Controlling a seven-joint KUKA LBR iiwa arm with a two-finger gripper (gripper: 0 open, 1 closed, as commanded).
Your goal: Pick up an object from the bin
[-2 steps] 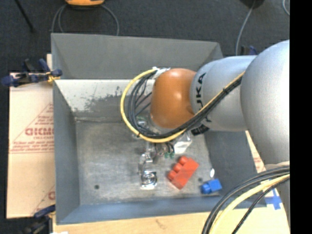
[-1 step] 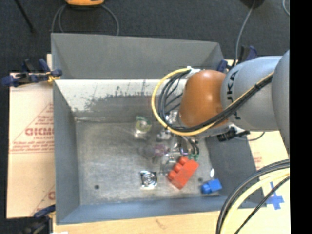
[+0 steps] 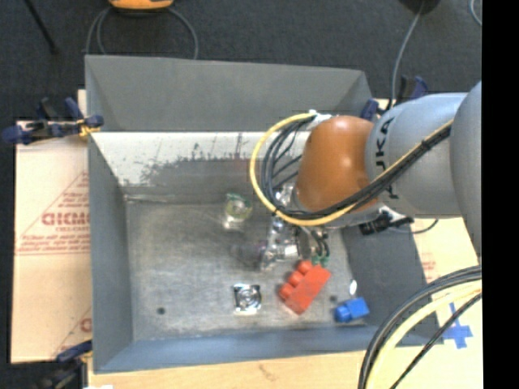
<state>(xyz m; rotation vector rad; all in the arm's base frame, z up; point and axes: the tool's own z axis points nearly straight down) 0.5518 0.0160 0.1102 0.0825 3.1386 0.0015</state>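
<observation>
Four things lie in the bin (image 3: 109,241), none lifted. The tool (image 3: 280,250) hangs beside the red block (image 3: 304,288); its width cannot be told.

Orange wrist cover (image 3: 332,168) and cable loops (image 3: 272,164), above the red block (image 3: 304,286), hide the upper gripper (image 3: 280,248) and part of the bin (image 3: 109,241) floor. The arm (image 3: 430,160) is cut off at the right edge. The pale glassy thing (image 3: 237,209) up-left of the red block and the silvery piece (image 3: 246,297) left of it are too blurred to identify. The white speck (image 3: 353,285) right of the block is too small to tell.
</observation>
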